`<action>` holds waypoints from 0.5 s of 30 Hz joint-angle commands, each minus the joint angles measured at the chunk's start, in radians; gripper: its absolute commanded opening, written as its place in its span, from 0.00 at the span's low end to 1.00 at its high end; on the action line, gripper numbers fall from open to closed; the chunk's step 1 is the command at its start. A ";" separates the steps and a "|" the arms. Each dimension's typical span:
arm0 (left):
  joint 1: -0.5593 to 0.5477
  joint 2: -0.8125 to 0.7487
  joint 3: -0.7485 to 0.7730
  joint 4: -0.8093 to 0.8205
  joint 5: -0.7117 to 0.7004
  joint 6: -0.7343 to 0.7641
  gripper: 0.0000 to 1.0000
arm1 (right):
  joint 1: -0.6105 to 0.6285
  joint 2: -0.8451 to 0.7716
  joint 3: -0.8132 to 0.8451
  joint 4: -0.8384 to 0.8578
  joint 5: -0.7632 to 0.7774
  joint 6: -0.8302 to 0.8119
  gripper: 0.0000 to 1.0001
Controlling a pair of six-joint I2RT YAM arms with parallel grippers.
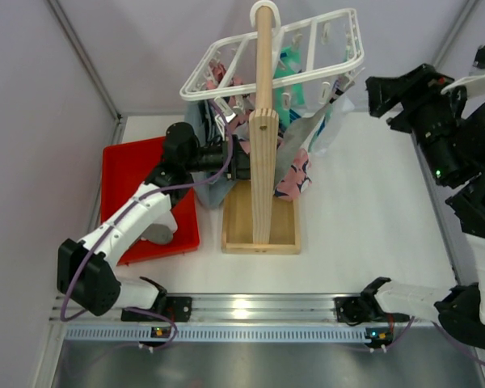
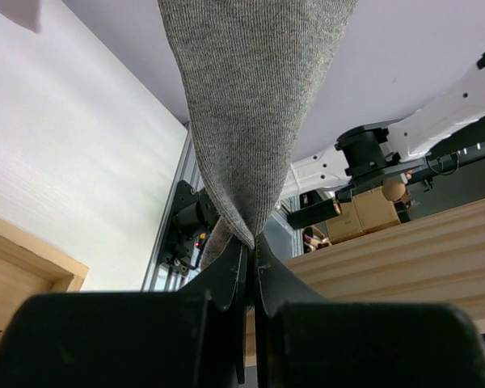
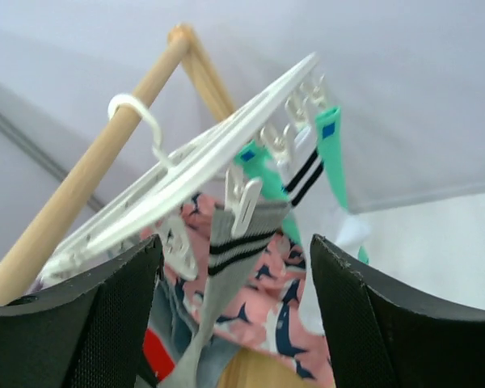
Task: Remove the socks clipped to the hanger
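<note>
Left gripper point(image 2: 250, 242): I had it pinched shut on the narrow end of a grey sock point(image 2: 250, 105), whose knit widened upward from my fingertips.
Left arm: I had reached in just beside the wooden post point(image 1: 263, 121), below the hanger.
Right gripper point(image 3: 236, 242): my jaws stood wide apart with nothing between them, raised near the table's point(image 1: 364, 218) far right corner and facing the hanger, apart from it.
Hanger point(image 3: 218, 153): it hung tilted from its hook at the post's top, over the far middle of the table.
Clipped socks: a striped sock point(image 3: 242, 238) and teal socks point(image 3: 331, 162) hung from clips; whether the striped one was my held sock I could not tell.
Behind them: a pink cloth point(image 3: 267, 299).
Left edge: a red tray point(image 1: 129, 174).
</note>
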 commanded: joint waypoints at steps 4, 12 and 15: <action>-0.005 0.026 0.036 0.067 -0.037 0.093 0.00 | -0.083 0.139 0.126 -0.084 0.024 -0.023 0.66; -0.007 0.071 0.076 0.067 -0.063 0.149 0.00 | -0.083 0.177 0.083 0.004 0.001 -0.002 0.59; -0.010 0.088 0.085 0.067 -0.058 0.150 0.00 | -0.083 0.188 0.072 0.039 0.010 -0.006 0.58</action>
